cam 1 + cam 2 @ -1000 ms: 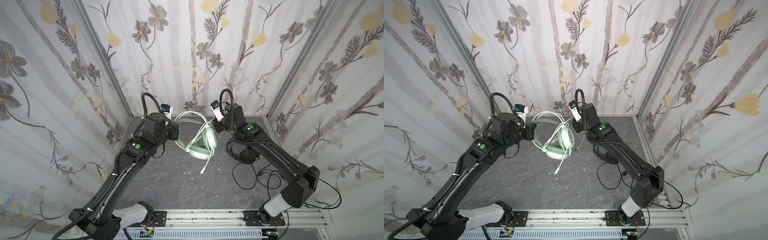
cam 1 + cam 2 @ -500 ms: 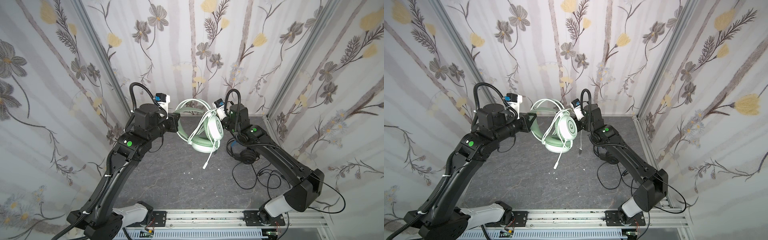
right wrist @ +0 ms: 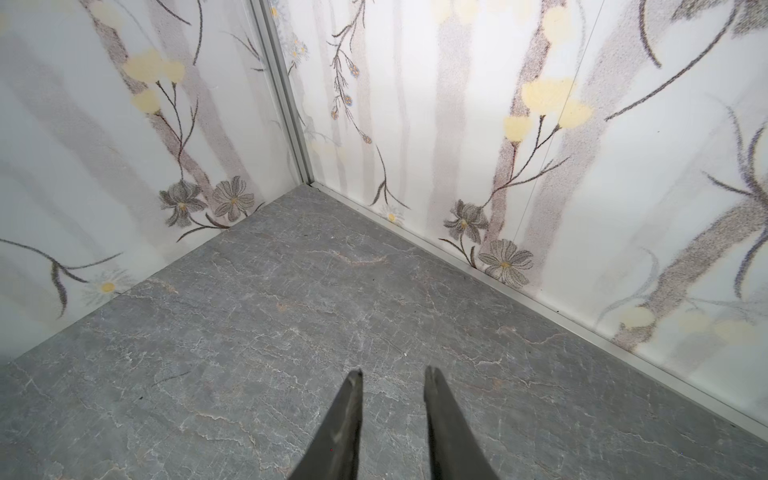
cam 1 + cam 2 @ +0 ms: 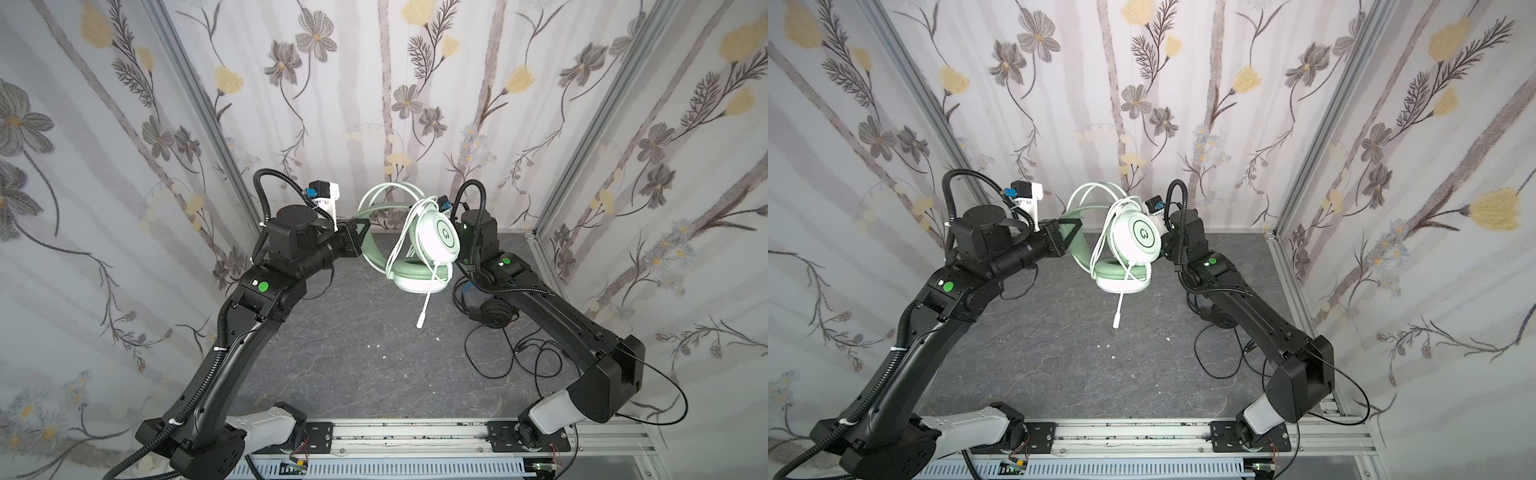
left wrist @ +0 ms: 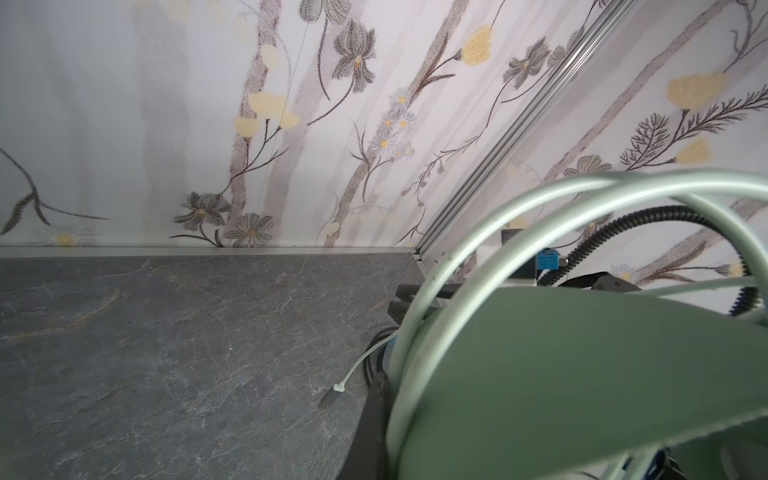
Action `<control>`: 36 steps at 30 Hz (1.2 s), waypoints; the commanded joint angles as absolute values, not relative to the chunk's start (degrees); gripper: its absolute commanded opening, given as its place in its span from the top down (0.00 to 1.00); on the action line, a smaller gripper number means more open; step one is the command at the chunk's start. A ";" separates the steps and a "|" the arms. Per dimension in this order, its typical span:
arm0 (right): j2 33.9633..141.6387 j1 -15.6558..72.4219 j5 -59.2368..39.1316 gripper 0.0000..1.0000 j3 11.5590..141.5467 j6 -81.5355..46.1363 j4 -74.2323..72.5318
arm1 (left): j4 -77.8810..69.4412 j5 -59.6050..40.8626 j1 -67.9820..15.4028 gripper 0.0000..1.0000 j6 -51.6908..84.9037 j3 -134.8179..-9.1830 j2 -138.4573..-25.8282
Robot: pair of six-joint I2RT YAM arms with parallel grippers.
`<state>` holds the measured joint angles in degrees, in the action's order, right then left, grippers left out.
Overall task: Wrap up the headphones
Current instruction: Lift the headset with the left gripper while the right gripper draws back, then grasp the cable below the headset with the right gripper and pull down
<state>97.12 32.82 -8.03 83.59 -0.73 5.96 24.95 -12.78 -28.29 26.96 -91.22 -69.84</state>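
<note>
**Desk** [image 4: 332,365]: grey, stone-patterned, walled on three sides.

**Mint headset** [image 4: 440,241]: held clear of the desk near the back wall, between the two arms, with its band [image 5: 582,374] uppermost and the cups hanging.

**Black headset** [image 4: 494,313]: lies on the desk under the right arm. Its black cable [image 4: 503,361] sprawls in loose loops beside it, unwrapped.

**Left hand** [image 4: 365,227]: pressed together on the band and carrying the mint headset.

**Right hand** [image 3: 392,380]: slightly spread, nothing between the jaws. In both top views the upper cup hides it. It sits just beside that cup, on the right.

**White cable** [image 4: 397,249]: looped over the band and around the cups. Its free end hangs by the right hand's fingers and ends in the plug [image 4: 421,322]. Contact cannot be told.

The free end lies below the right hand. The right arm is the free one and the nearer, so it is the likely one to take up the last turn.
</note>
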 commanded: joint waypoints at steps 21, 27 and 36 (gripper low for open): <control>91.88 33.01 -17.46 0.65 66.68 -8.85 -10.95 | 13.39 -12.57 -27.95 1.00 35.77 -96.85 -71.02; 91.87 33.18 -20.62 0.58 62.84 -9.15 -13.70 | 13.73 -12.48 -27.86 1.00 35.69 -96.94 -70.67; 92.83 34.10 -24.22 0.48 59.51 -9.18 -15.82 | 14.98 -12.18 -27.60 1.00 35.77 -98.24 -70.75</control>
<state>92.64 33.80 -22.57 60.27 -8.54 -12.53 19.11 -12.84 -27.70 33.30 -97.27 -71.09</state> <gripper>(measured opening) 0.519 0.061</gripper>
